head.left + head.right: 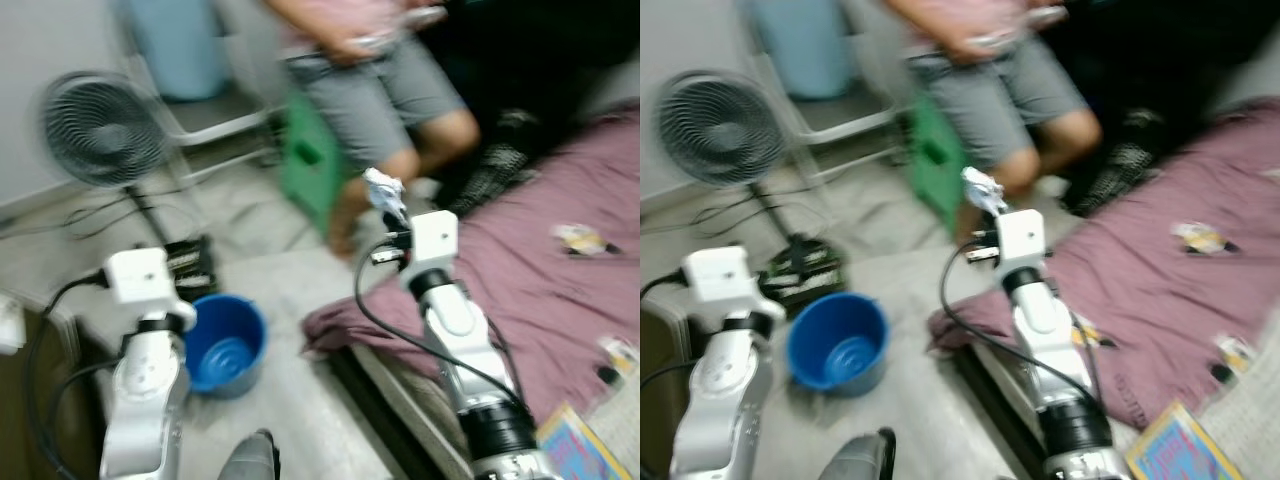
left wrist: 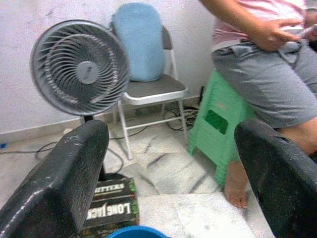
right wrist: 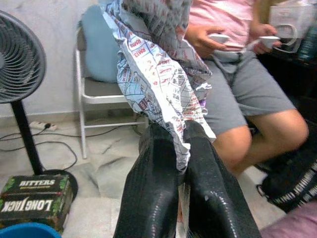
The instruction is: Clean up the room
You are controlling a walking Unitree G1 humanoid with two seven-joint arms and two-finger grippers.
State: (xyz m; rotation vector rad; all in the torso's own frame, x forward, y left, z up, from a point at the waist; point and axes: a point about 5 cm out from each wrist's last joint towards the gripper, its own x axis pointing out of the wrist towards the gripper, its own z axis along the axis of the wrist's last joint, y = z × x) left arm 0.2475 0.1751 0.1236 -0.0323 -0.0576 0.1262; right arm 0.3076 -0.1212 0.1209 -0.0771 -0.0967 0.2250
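the bed [image 1: 560, 290] with its purple sheet takes up the robot's right side, with a few cartoon figures printed on it. a person [image 1: 385, 75] in grey shorts sits on a green stool [image 2: 218, 124] straight ahead. a grey fan [image 1: 100, 128] stands on the floor to the left, next to a chair [image 2: 153, 89] with a blue cushion. a blue bucket [image 1: 225, 345] sits on the floor just beside the left arm, near a dark box [image 2: 111, 203] with words on it.

the right claw [image 3: 181, 148] is held up over the edge of the bed. its two fingers are squeezed together on a crumpled wrapper [image 3: 158, 74]. the wrapper sticks out long past the fingertips, away from the wrist, with its far end up high.

the left claw [image 2: 173, 163] is held up beside the bucket with its fingers wide apart and nothing in them.
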